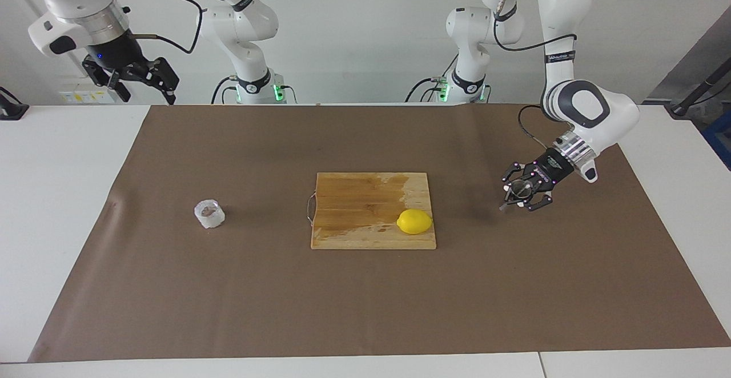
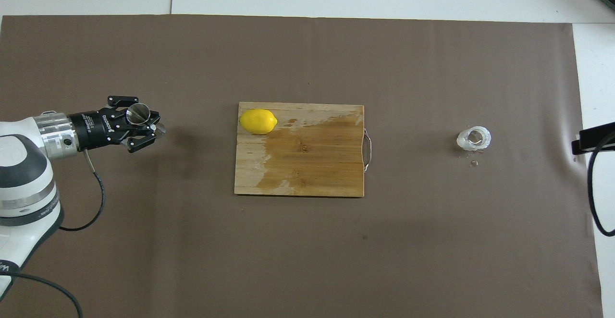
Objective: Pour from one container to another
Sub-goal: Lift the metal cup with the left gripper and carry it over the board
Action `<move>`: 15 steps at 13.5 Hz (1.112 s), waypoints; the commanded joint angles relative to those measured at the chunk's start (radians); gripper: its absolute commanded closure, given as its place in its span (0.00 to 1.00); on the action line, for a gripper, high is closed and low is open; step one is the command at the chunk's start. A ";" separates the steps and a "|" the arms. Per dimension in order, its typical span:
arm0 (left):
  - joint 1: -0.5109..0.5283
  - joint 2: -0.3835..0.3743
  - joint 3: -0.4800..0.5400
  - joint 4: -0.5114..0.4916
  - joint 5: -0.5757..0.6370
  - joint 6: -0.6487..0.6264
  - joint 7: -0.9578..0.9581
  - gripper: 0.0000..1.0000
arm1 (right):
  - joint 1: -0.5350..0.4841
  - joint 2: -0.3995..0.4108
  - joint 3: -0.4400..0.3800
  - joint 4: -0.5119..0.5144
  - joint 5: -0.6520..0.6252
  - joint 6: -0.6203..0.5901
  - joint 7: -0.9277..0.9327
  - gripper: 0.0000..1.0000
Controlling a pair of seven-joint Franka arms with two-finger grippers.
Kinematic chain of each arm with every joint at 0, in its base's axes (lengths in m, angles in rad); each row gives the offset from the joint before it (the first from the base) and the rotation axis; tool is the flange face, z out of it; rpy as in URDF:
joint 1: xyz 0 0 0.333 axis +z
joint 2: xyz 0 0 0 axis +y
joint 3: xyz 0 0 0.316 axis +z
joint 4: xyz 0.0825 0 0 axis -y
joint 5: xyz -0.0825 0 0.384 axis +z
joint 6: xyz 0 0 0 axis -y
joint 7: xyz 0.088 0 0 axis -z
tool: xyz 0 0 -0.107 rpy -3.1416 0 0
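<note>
Jigger (image 2: 137, 113) clenched in the left gripper (image 1: 522, 195), low over the worktop at frame right.
Cup (image 1: 209, 213) sits alone at mid-left, apparently awaiting its turn; right gripper (image 1: 137, 84) waits released, upper left, lemon (image 1: 414, 221) idle on the board (image 1: 354, 206).

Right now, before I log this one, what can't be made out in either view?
- Cup contents: too small in both views to say what is inside.
- Jigger: in the facing view the left gripper, shut on it, covers most of it; overhead, its open mouth and inside show.
- Right gripper: overhead, the frame edge cuts off all but a dark corner.
- Specks beside the cup: too small overhead to identify.
</note>
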 commanded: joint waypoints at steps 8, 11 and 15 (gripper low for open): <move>-0.162 -0.036 -0.066 0.056 -0.092 0.124 -0.095 0.91 | -0.014 -0.027 0.000 -0.036 -0.005 0.008 0.004 0.00; -0.165 -0.051 -0.144 0.053 -0.148 0.185 -0.096 0.92 | -0.022 -0.034 0.000 -0.044 -0.005 0.008 0.002 0.00; -0.295 -0.059 -0.224 0.055 -0.235 0.459 -0.198 0.92 | -0.022 -0.034 0.000 -0.044 -0.005 0.008 0.002 0.00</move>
